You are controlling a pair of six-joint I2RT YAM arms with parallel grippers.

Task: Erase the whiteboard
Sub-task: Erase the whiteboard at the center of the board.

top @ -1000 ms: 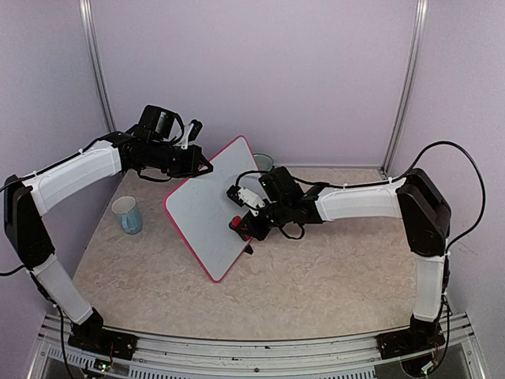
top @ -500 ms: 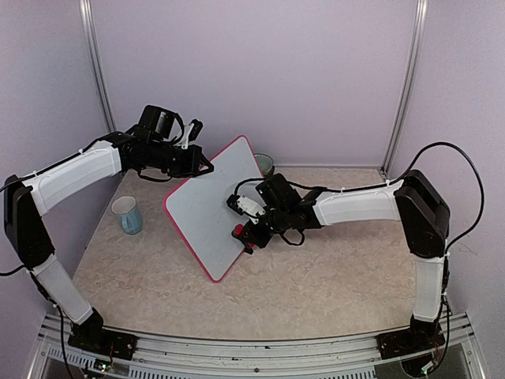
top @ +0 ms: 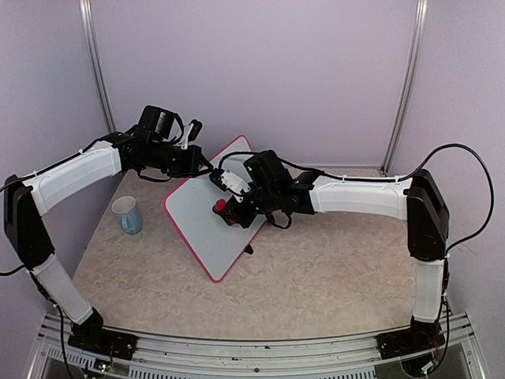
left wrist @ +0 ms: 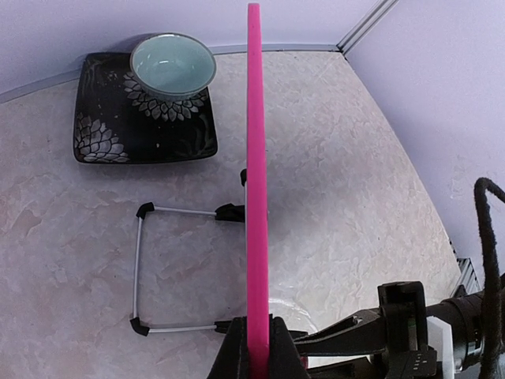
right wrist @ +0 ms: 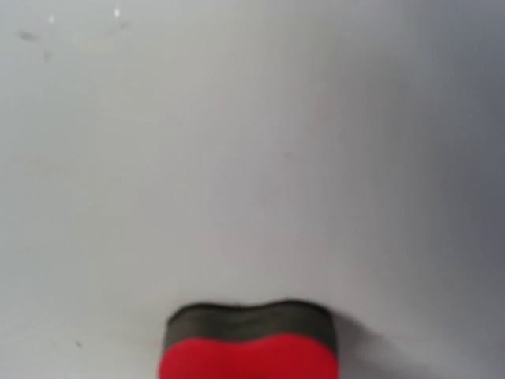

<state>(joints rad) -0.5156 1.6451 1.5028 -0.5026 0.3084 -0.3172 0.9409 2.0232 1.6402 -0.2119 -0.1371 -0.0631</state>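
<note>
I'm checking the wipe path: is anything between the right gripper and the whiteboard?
Only the red eraser that the right gripper holds, its dark felt side against the whiteboard. Nothing else visible stands between them. The left gripper clamps the board's pink edge, away from the eraser.

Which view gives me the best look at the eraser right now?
Right wrist: the eraser sits at the bottom edge, close up, its dark felt against the whiteboard. Top external shows it only as a small red block in the right gripper. Left wrist misses it, showing just the board's pink edge.
</note>
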